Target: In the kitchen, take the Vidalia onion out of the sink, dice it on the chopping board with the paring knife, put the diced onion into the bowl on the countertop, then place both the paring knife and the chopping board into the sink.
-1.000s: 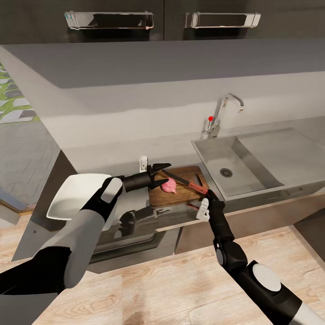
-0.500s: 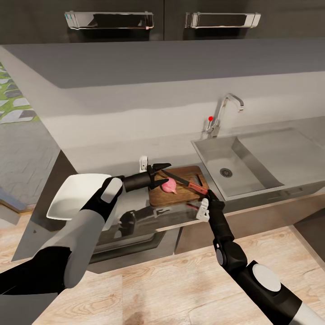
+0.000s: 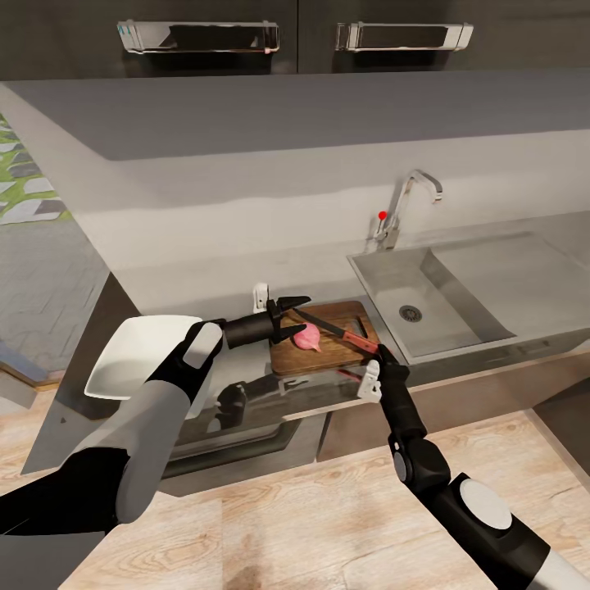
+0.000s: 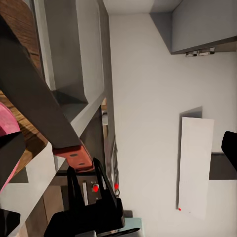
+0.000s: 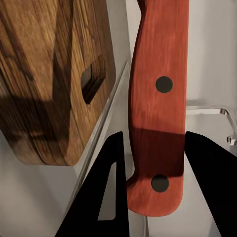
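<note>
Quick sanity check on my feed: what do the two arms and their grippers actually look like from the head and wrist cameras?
Both arms have glossy white shells over black joints; the forearms taper to slim black segments. The left gripper has black pointed fingers on a dark cylindrical wrist. The right gripper shows a white piece at its base; in its wrist view the fingers are flat black wedges. No cables or markings are visible.

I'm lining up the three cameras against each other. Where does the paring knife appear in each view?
Head view: the paring knife lies slanted over the chopping board, handle toward the right gripper.
Left wrist view: its dark blade and red handle end run diagonally beside the pink onion.
Right wrist view: the red handle sits between the black fingers.
Shared landmark: the chopping board.
</note>
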Controlling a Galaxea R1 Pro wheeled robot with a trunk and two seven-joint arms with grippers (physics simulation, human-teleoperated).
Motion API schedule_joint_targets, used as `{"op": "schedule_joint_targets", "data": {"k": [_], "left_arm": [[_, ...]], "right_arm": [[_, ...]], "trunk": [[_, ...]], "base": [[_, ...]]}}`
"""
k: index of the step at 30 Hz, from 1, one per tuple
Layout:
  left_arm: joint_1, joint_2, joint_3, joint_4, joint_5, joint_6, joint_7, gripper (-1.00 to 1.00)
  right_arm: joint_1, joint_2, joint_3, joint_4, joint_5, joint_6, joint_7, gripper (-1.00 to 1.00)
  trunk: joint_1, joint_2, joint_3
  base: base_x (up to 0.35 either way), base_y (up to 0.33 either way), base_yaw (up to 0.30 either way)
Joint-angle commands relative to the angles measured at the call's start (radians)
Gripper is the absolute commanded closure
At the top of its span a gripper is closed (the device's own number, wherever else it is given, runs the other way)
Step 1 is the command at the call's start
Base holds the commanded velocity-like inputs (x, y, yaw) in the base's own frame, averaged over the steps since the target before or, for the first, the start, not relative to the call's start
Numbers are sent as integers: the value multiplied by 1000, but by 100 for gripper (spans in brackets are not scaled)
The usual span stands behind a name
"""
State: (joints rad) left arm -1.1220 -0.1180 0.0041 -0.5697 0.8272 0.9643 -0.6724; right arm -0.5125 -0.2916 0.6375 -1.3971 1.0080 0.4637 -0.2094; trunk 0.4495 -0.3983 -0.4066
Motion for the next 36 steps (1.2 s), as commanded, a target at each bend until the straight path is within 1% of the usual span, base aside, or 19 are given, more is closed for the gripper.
{"op": "schedule_joint_targets", "data": {"k": [1,21,26,31,34,36], "left_arm": [[-1,0,0,1,0,4,-3,-100],[-1,0,0,1,0,4,-3,-100],[-1,0,0,1,0,4,-3,-100],[-1,0,0,1,0,4,-3,-100],[-1,0,0,1,0,4,-3,-100],[-1,0,0,1,0,4,-3,-100]], "right_arm": [[-1,-1,4,0,6,9,-2,100],[-1,-13,6,-2,6,10,-2,100],[-1,-27,7,-7,6,9,-2,100],[2,-33,6,-21,5,8,-2,100],[6,-53,7,-48,5,9,-2,100],[7,-58,7,-54,4,9,-2,100]], "trunk": [[1,-2,-2],[1,-2,-2],[1,-2,-2],[1,-2,-2],[1,-2,-2],[1,-2,-2]], "base": [[0,0,0],[0,0,0],[0,0,0],[0,0,0],[0,0,0],[0,0,0]]}}
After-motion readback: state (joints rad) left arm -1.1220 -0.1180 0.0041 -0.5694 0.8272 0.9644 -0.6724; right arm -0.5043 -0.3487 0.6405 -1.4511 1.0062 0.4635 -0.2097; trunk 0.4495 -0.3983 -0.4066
